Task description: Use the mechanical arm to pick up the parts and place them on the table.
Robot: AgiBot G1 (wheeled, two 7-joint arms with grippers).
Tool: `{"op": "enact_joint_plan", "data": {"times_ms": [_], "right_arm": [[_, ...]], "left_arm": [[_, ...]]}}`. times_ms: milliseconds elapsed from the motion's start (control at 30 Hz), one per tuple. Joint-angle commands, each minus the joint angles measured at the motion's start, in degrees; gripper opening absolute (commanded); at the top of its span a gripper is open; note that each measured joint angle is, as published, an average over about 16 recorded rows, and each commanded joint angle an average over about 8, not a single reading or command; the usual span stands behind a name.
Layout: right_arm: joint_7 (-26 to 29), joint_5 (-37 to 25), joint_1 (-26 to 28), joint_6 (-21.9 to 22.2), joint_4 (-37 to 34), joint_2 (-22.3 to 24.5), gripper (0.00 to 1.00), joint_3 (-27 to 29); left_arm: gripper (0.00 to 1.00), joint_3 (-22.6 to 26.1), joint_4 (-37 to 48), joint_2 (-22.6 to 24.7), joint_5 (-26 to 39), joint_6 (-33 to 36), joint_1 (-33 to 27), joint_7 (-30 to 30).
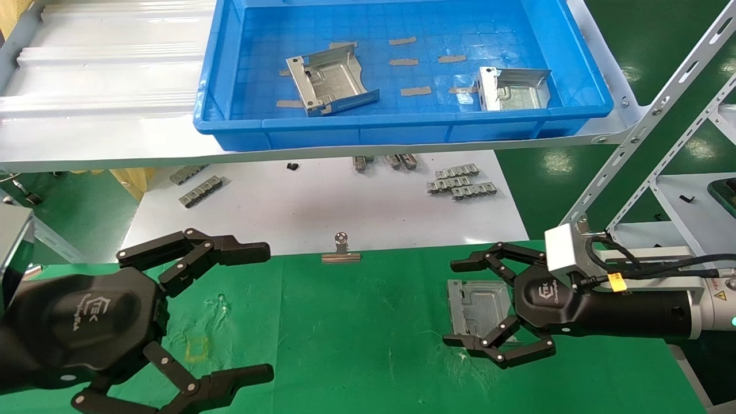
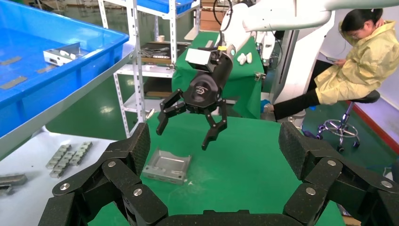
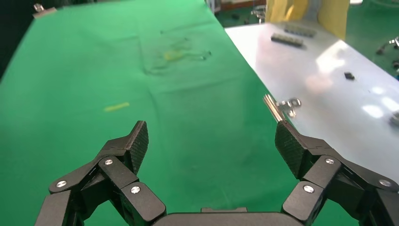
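Note:
One silver part (image 1: 480, 307) lies flat on the green table (image 1: 356, 322), also seen in the left wrist view (image 2: 167, 165). My right gripper (image 1: 457, 303) is open and empty; in the left wrist view it (image 2: 183, 136) hangs a little above the part, apart from it. The right wrist view shows its fingers (image 3: 139, 139) spread over bare green cloth, with the part hidden. Two more parts (image 1: 330, 77) (image 1: 512, 89) lie in the blue tray (image 1: 402, 129). My left gripper (image 1: 263, 312) is open and empty over the table's left side.
Grey ridged clip strips (image 1: 460, 183) (image 1: 200, 191) lie on the white tabletop behind the cloth. A binder clip (image 1: 341, 251) sits at the cloth's far edge. A perforated metal rack (image 1: 661, 115) stands at the right. A seated person (image 2: 362, 61) is beyond the table.

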Motion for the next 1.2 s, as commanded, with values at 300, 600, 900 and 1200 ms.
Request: {"op": "enact_joint_plan", "data": {"times_ms": [300, 600, 900, 1200], "right_arm": [[6.43, -0.51, -5.63, 1.01, 9.35, 2.03, 1.0, 9.45], [12.21, -0.97, -10.68, 1.93, 17.75, 3.85, 1.0, 17.94], [17.99, -1.43, -15.74, 2.84, 26.15, 5.67, 1.0, 26.43], [23.75, -1.89, -20.79, 3.75, 34.53, 7.49, 1.0, 34.9]], "left_arm": [[1.0, 0.01, 0.0, 0.0, 0.0, 0.0, 0.0, 0.0], [1.0, 0.02, 0.01, 0.0, -0.01, 0.0, -0.01, 0.01], [1.0, 0.02, 0.01, -0.01, -0.01, 0.0, -0.01, 0.01], [1.0, 0.03, 0.01, -0.01, -0.02, -0.01, -0.01, 0.01]]}}
